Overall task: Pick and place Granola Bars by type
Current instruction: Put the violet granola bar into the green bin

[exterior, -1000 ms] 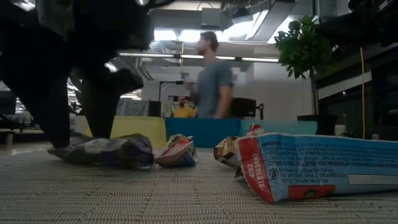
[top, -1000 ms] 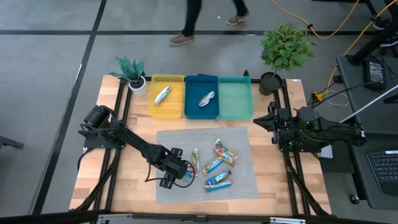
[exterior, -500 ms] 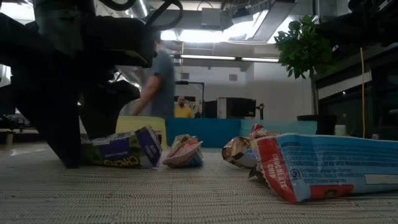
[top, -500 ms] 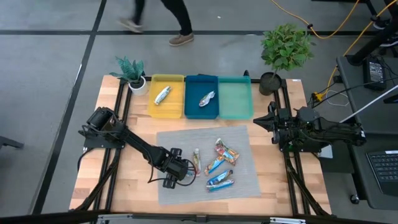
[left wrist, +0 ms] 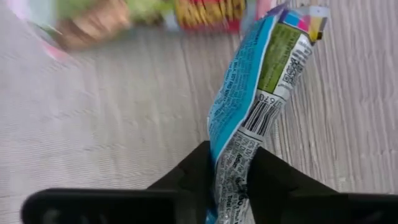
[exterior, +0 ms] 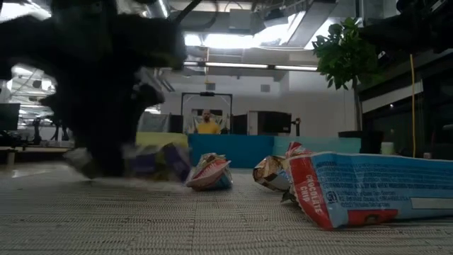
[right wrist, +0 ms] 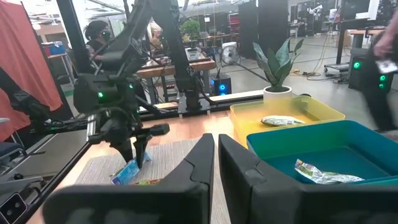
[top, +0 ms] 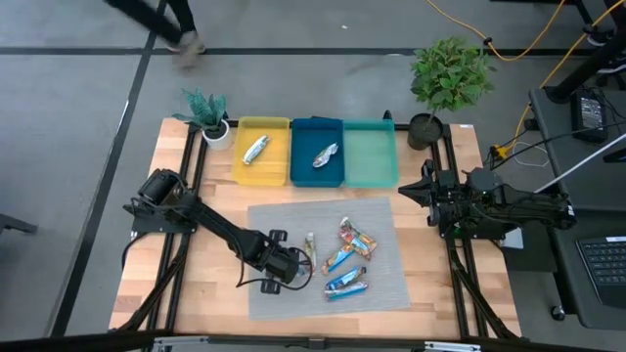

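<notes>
My left gripper (top: 295,262) is low over the grey mat (top: 284,220), shut on a blue granola bar (left wrist: 261,81) with a barcode on its wrapper. This bar also shows in the right wrist view (right wrist: 126,175), below the left fingers. On the mat to its right lie a red-orange bar (top: 354,235) and two blue bars (top: 337,259) (top: 344,284). A silver bar (top: 255,149) lies in the yellow tray (top: 261,174), another (top: 325,154) in the blue tray (top: 315,176). My right gripper (top: 406,190) waits shut at the table's right side. My left gripper pinches one end of the blue bar's wrapper (left wrist: 231,177) between its two fingers. The wrapper stands on edge between them, and the bar runs on beyond the fingertips. From the side the bar (right wrist: 126,175) hangs slanting below the fingers. Whether its free end touches the mat, I cannot tell.
The teal tray (top: 371,156) stands right of the blue one at the far edge. A small plant (top: 207,115) is at the far left corner and a larger one (top: 448,83) at the far right. A person walks past beyond the table (top: 166,29).
My left gripper has shut on the blue bar, which lay flat between its fingers and was turned up onto its edge. The gripper and bar now show blurred in the low view, in motion. The person behind the table has walked toward the left.
</notes>
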### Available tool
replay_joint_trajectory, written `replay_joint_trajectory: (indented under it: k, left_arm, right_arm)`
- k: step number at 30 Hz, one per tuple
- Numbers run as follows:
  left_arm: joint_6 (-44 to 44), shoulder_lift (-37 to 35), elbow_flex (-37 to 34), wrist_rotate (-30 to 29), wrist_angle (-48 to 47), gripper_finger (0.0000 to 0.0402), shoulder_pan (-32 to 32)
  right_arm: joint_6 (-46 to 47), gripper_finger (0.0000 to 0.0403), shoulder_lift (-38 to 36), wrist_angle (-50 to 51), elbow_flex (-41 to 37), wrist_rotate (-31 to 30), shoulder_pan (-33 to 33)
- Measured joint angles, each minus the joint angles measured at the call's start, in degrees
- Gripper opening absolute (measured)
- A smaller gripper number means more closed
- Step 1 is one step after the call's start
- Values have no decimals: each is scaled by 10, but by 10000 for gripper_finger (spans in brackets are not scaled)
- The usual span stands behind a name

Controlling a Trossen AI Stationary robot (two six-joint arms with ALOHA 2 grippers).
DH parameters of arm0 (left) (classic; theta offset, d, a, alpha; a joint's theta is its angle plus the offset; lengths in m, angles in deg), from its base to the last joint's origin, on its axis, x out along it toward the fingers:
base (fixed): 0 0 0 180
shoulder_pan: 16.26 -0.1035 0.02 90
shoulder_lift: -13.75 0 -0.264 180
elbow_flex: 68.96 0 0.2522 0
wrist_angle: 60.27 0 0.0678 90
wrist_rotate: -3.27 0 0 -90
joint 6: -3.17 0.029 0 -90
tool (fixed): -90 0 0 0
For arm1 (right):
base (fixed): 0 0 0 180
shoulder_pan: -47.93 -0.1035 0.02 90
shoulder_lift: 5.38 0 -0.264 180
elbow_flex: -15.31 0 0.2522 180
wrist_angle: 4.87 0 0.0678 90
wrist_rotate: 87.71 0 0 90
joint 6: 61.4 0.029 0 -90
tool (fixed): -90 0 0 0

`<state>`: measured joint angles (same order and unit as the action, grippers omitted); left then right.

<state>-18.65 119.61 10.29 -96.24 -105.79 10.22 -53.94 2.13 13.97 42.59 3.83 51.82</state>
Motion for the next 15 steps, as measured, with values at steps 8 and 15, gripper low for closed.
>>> replay_joint_trajectory:
  k: [8,15]
  left_arm:
    - [36,-60,76,-79,-96,39,-3]
    - [31,-166,107,-200,-63,30,-24]
  right_arm:
    - [0,28,0,0,0,0,0]
    - [-1,28,0,0,0,0,0]
